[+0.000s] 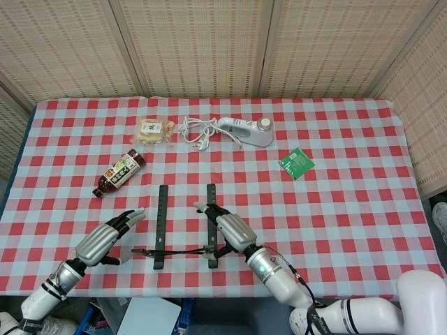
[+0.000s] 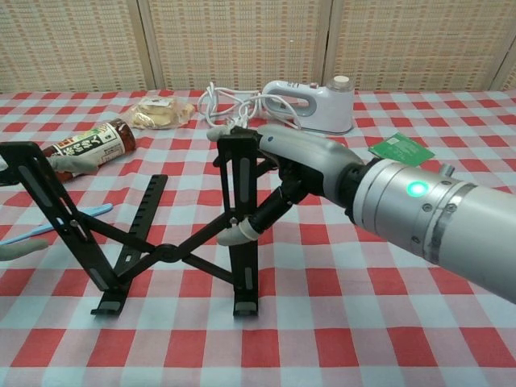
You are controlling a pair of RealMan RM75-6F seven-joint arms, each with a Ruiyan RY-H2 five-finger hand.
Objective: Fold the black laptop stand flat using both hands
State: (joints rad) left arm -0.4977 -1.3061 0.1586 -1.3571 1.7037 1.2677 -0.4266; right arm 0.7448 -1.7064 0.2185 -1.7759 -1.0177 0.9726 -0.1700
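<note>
The black laptop stand (image 1: pixel 162 225) stands unfolded near the table's front edge, its two rails raised and joined by crossed struts (image 2: pixel 169 251). My right hand (image 1: pixel 229 232) is open around the stand's right rail (image 2: pixel 242 211): fingers lie over the rail's upper end and the thumb is lower down in front. In the chest view the right hand (image 2: pixel 302 168) fills the middle. My left hand (image 1: pixel 106 239) hovers with spread fingers to the left of the left rail (image 2: pixel 44 205), touching nothing. Only its fingertips (image 2: pixel 74 165) show at the chest view's left edge.
A brown bottle (image 1: pixel 119 172) lies left of the stand, and a blue utensil (image 2: pixel 97 210) lies by the left hand. Further back are a snack packet (image 1: pixel 155 130), a white cable (image 1: pixel 197 130), a white handheld steamer (image 1: pixel 245 130) and a green packet (image 1: pixel 296 163).
</note>
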